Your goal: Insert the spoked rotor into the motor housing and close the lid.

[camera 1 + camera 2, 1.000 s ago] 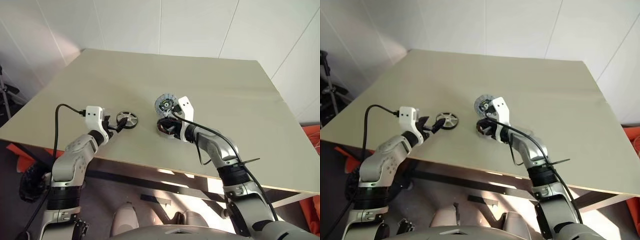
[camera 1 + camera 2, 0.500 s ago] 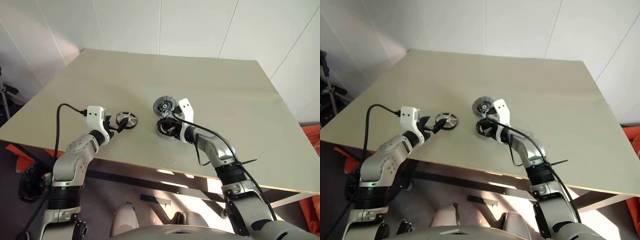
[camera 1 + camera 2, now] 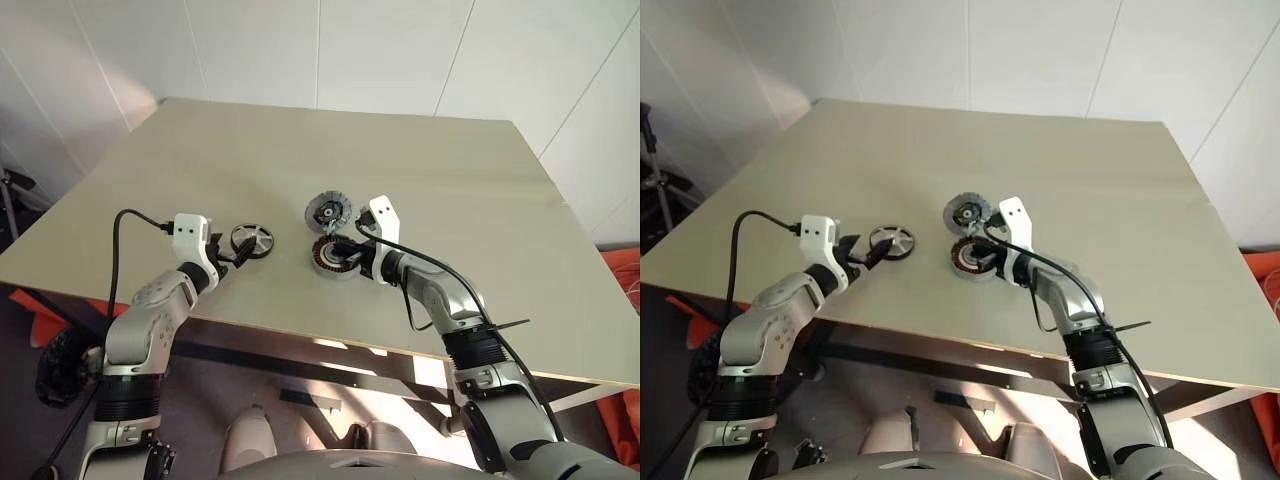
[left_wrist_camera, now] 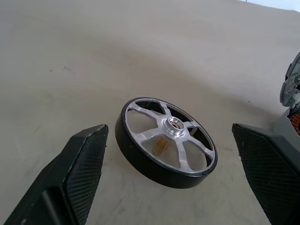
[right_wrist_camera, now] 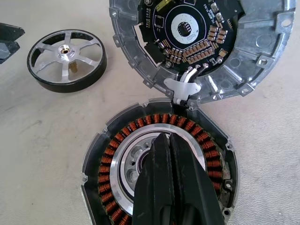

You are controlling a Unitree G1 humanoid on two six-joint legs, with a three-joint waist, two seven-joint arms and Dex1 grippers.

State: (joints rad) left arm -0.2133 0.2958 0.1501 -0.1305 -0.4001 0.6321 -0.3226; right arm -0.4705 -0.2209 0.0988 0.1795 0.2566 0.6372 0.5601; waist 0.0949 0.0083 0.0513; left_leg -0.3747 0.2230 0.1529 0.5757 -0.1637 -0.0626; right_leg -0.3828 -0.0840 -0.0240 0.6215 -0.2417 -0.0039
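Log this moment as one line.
left gripper: open, straddling spoked rotor on table | right gripper: shut, over motor housing | lid: open beside housing

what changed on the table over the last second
The right gripper, fingers shut, has shifted a little to the right over the motor housing, so more of its copper winding ring now shows. The lid lies flat beside the housing as before. The left gripper stays open around the spoked rotor, which has not moved.
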